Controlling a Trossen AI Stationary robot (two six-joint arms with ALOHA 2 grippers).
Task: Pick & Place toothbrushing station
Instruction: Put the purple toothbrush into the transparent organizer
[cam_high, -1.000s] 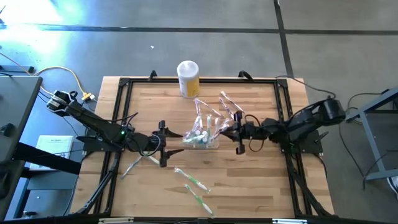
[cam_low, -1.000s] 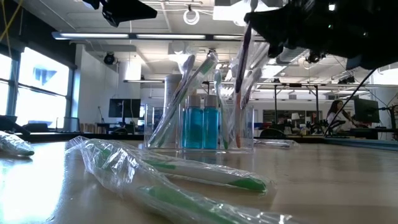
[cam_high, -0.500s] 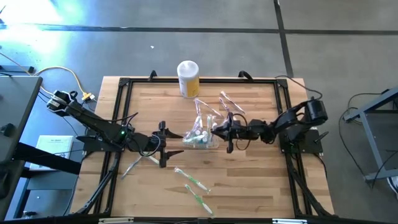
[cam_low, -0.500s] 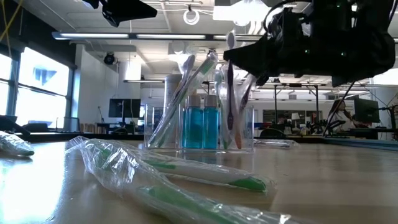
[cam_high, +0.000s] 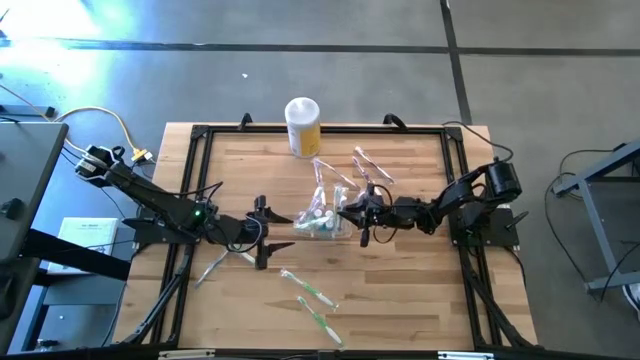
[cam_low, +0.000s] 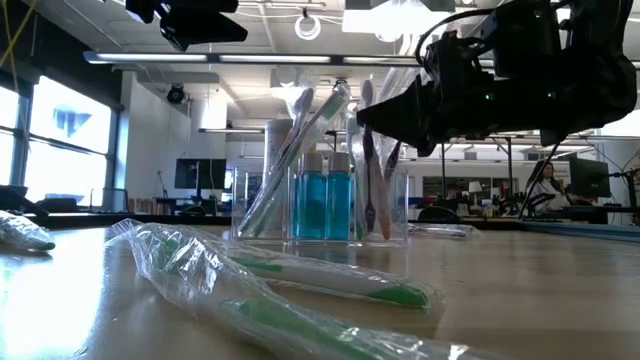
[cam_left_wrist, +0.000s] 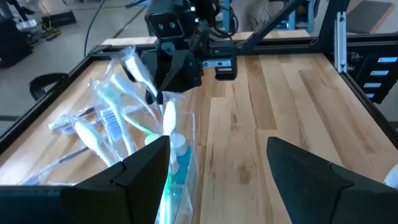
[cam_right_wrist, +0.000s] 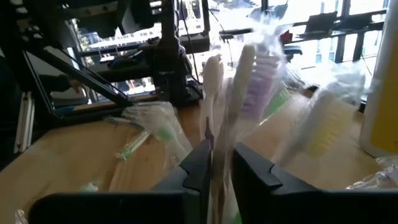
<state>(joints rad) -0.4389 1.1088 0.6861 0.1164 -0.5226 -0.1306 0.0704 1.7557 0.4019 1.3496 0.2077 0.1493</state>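
The toothbrushing station (cam_high: 322, 220), a clear holder with blue bottles and several wrapped toothbrushes standing in it, rests on its base at the table's middle (cam_low: 330, 195). My right gripper (cam_high: 345, 213) reaches it from the table's right and is shut on a wrapped purple toothbrush (cam_low: 369, 165) that stands in the station's right compartment. My left gripper (cam_high: 275, 230) hovers open just left of the station, touching nothing; its two fingers frame bare wood in the left wrist view, with the station off to the left. My right gripper pinches the wrapped toothbrush's handle (cam_right_wrist: 222, 146) between its two fingers, just below the purple-bristled head (cam_right_wrist: 256, 87). The fingers come level from the table's right and lie across the handle. The brush stands nearly upright, its lower end (cam_low: 368, 212) down inside the station.
A yellow canister with a white lid (cam_high: 303, 125) stands at the far edge. Wrapped toothbrushes lie loose on the wood: two near the front (cam_high: 310, 290), one far right of the station (cam_high: 370, 165), one under the left arm (cam_high: 215, 265). A black frame borders the table.
My right gripper has gone down and toward the table's left, onto the station, tipping toward level. The purple toothbrush, held slanting above the holder before, now stands nearly upright with its lower end sunk into the right compartment.
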